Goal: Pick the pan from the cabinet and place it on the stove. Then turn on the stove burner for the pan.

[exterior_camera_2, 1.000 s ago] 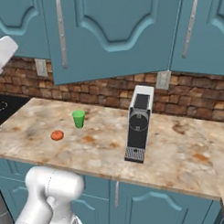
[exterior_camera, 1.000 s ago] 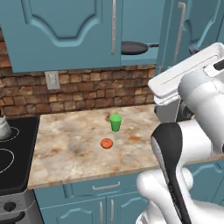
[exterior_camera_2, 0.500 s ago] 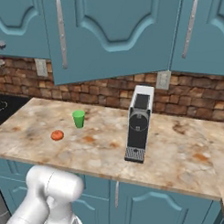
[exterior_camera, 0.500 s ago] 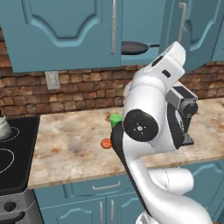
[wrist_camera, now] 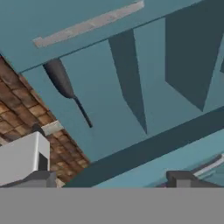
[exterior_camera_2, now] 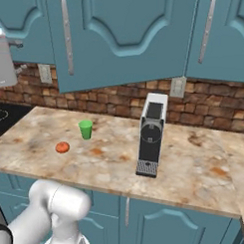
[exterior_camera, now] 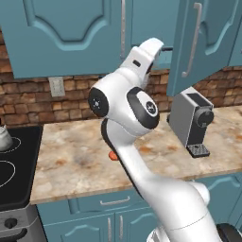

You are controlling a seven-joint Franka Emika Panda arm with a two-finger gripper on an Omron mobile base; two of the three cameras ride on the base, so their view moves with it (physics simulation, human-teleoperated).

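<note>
Reaching up toward the open cabinet (exterior_camera: 71,33), the white arm fills the middle of the left base view, its hand raised in front of the cupboard's opening. At far left of that view the black glass stove (exterior_camera: 14,175) shows two thin white rings, with a small silver kettle (exterior_camera: 4,138) standing on the rear one and a black knob on the grey panel below. Next comes the marbled countertop (exterior_camera: 75,160), then a small orange-red fruit (exterior_camera: 113,155) peeking out from behind the arm. Right of the arm stands a grey coffee machine (exterior_camera: 191,123), under a cabinet door (exterior_camera: 198,42) swung open toward the camera.

From the right base view, the same counter carries, left to right, the fruit (exterior_camera_2: 62,147), a green cup (exterior_camera_2: 85,129) just behind it and apart, and the coffee machine (exterior_camera_2: 152,133) well to their right (brick backsplash and two wall outlets behind).

The hand view looks up into the cupboard: the pan (wrist_camera: 59,78) lies on the cabinet floor, seen edge-on as a dark oval with its thin black handle pointing down and to the right in this tilted picture. The gripper (wrist_camera: 109,181) sits well short of the pan, touching nothing; its two dark tips stand wide apart with nothing between them, fingers spread.
</note>
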